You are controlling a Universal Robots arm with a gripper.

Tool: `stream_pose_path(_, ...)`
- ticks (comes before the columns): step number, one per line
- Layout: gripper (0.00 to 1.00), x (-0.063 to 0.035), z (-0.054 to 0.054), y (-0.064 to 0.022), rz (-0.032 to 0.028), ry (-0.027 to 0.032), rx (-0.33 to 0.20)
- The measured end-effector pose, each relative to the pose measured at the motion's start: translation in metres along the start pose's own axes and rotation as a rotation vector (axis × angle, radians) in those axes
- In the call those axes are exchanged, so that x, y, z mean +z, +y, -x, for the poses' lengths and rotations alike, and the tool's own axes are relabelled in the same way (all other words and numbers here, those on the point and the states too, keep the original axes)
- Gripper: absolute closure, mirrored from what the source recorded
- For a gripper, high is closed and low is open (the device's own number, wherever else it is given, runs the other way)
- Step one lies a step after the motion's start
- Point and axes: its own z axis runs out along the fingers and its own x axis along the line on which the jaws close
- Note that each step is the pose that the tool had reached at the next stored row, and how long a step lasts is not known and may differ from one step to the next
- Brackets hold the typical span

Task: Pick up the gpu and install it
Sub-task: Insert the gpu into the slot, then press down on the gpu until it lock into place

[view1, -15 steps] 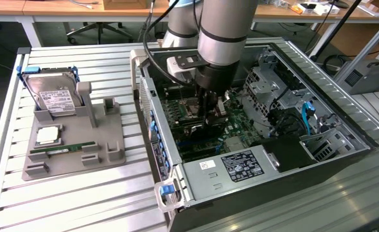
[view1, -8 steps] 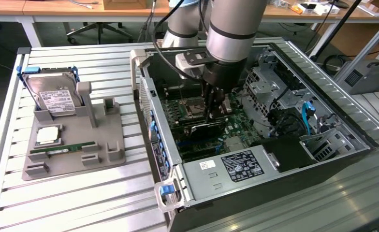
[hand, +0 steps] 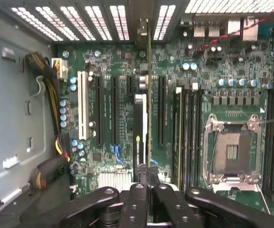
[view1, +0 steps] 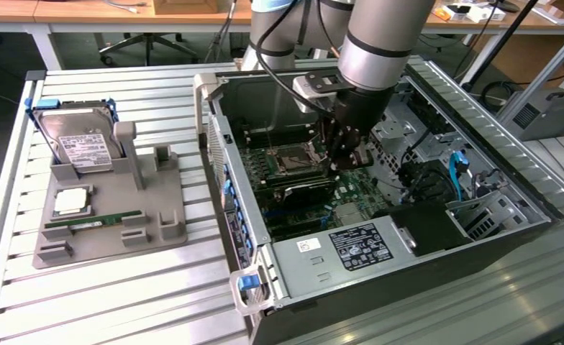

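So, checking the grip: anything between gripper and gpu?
Nothing. In the wrist view the gripper is shut on the gpu's edge, card standing in its motherboard slot.

The arm's wrist hides the gripper (view1: 349,162) in the exterior view. The gpu (hand: 148,95) shows edge-on; its near end disappears between the fingers (hand: 139,204).

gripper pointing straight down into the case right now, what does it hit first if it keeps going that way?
The gripper is shut on the gpu, edge-on above the motherboard. Going straight on, the card likely meets an expansion slot first; exact depth is unclear.
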Motion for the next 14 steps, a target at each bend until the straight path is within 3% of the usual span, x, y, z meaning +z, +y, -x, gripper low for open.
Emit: stream_pose_path(14,0.89,0.0000,0.0001,0.0015,0.0000,0.0009,0.000)
